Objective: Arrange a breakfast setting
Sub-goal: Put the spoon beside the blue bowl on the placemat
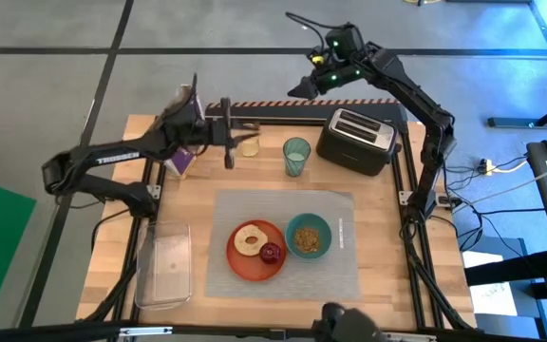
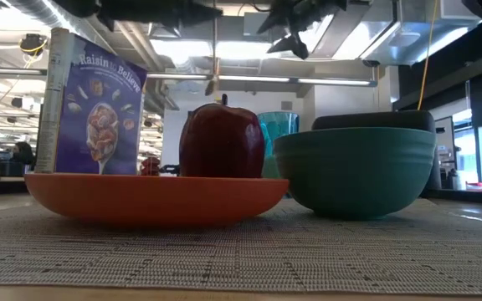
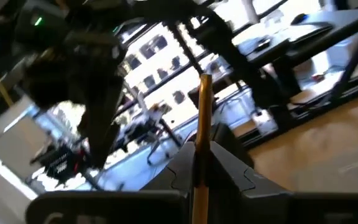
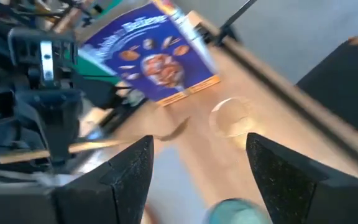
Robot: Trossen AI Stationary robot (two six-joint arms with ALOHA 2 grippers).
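The grey placemat (image 1: 340, 266) lies at the table's near middle. On it sit the orange plate (image 1: 245, 266), which holds the bagel-like ring (image 1: 248, 239) and the dark red fruit (image 1: 271, 253), and the teal bowl (image 1: 308, 236). The green cup (image 1: 296, 156) stands behind the mat. My left gripper (image 1: 229, 139) is above the table's far left part, between the cereal box and the cup, and is shut on the gold spoon (image 3: 204, 106). My right gripper (image 1: 313, 84) is open and empty, high over the far edge. My left gripper pinches the spoon's handle (image 3: 200, 155) between its two fingers. The handle runs across the fingers and sticks out above and below them. The spoon (image 2: 213, 79) is lifted clear of the table; in the low view it hangs below the gripper.
The black toaster (image 1: 354, 140) stands at the far right. The purple cereal box (image 1: 183, 157) stands at the far left, close to my left arm. A clear container (image 1: 164, 266) lies at the near left. A small clear round thing (image 4: 229, 117) lies near the box.
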